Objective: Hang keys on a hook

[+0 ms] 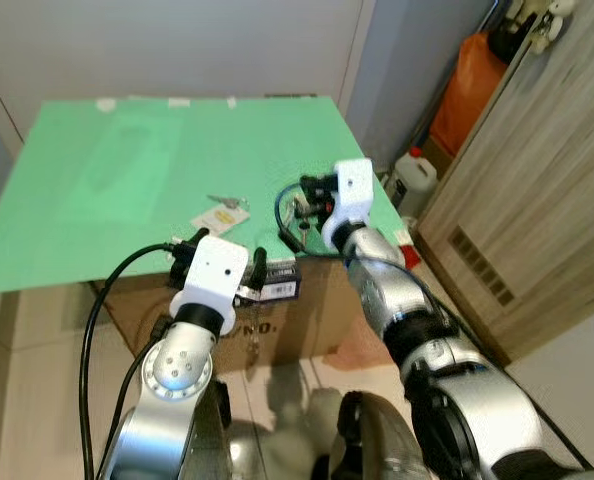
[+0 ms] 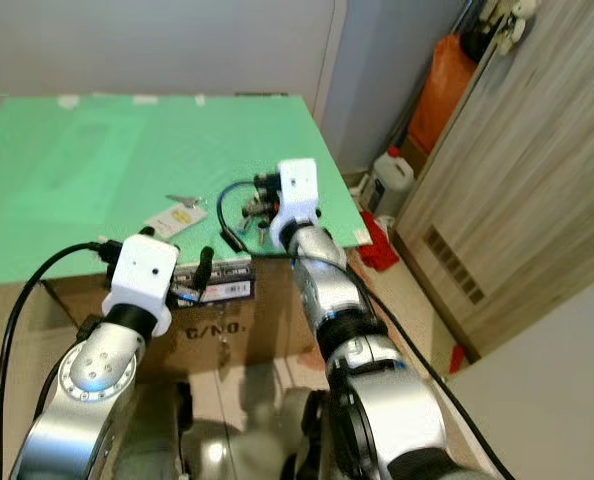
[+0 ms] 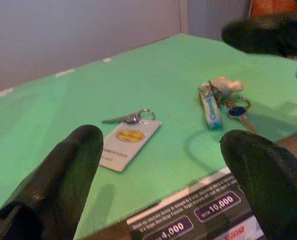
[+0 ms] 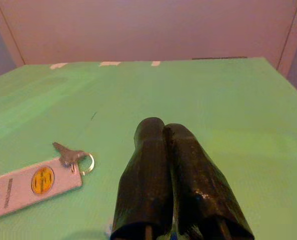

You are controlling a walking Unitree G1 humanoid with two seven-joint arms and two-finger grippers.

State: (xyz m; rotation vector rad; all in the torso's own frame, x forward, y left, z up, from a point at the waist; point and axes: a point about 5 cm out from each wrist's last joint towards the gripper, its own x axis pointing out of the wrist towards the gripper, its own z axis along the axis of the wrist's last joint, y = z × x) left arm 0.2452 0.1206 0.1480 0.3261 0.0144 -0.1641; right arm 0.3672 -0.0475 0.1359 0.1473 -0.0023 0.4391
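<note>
A silver key on a white tag with a yellow disc [image 1: 220, 215] lies near the front of the green tabletop [image 1: 127, 170]. To its right lies a key bunch [image 3: 218, 100] with a blue strap, a small cream charm and a blue-headed key. My right gripper [image 1: 305, 203] hovers just above that bunch, fingers [image 4: 161, 150] pressed together and shut with nothing seen between them. My left gripper [image 3: 163, 165] is open at the table's front edge, fingers wide apart and facing the tagged key [image 3: 126, 140].
The green top rests on a cardboard box [image 1: 307, 310] with printed labels. A wooden cabinet [image 1: 537, 200] stands close on the right, with an orange bag [image 1: 467, 80] and a white jug [image 1: 412, 180] on the floor behind it. A plain wall backs the table.
</note>
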